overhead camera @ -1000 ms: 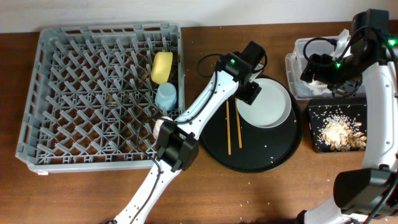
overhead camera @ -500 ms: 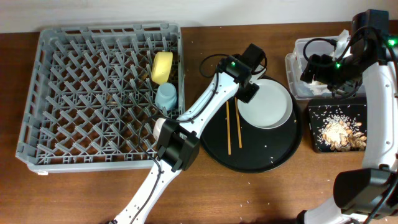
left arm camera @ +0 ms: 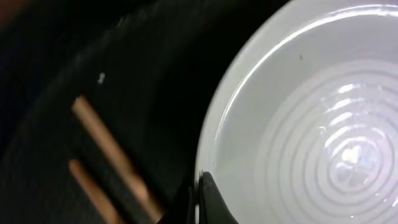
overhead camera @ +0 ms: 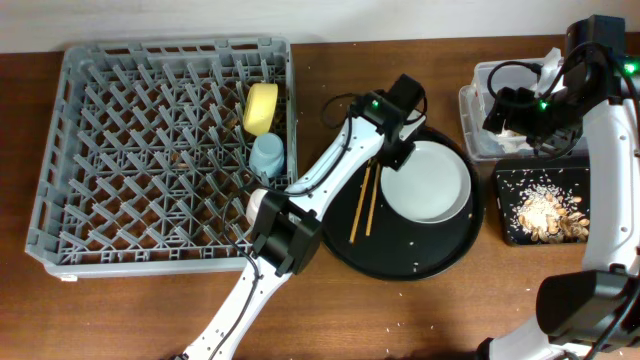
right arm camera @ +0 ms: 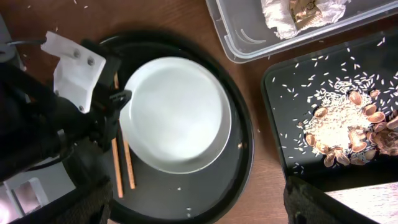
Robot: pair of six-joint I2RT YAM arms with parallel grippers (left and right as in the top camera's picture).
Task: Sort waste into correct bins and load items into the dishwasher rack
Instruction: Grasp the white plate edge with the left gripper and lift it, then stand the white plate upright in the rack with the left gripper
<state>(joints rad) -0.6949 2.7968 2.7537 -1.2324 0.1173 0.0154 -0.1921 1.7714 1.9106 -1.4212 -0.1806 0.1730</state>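
**Left pincer at the plate's rim, right pincer spread above the bins**

The brown wooden counter [overhead camera: 150, 320] carries everything. The dishwasher rack [overhead camera: 150, 150] fills its left half. A yellow bowl [overhead camera: 261, 108] stands on edge among the pegs near the rack's right wall, and a small light-blue cup [overhead camera: 267, 155] sits just in front of it.

To the right of the rack lies the large round black tray [overhead camera: 420, 262], speckled with a few white crumbs. The pale plate [overhead camera: 435, 182] lies flat on its right half. The pair of chopsticks [overhead camera: 361, 205] lies on the tray just left of the plate, the two sticks close together and slightly splayed.

Further right, the clear tub [overhead camera: 476, 120] holds crumpled white paper [right arm camera: 277, 12] and a gold-brown wrapper [right arm camera: 306, 7]. The shallow black rectangular tray [overhead camera: 510, 232] sits just in front of it, holding a heap of tan-brown food bits [right arm camera: 364, 118] amid scattered white crumbs.

The left pincer [overhead camera: 397, 152] is down at the plate's left rim. In the left wrist view one dark fingertip [left arm camera: 210, 198] touches the edge there, but I cannot tell whether the rim is actually grasped.

The right pincer [right arm camera: 199, 186] hangs raised near the clear tub. It is released, its fingers wide apart with nothing between them.
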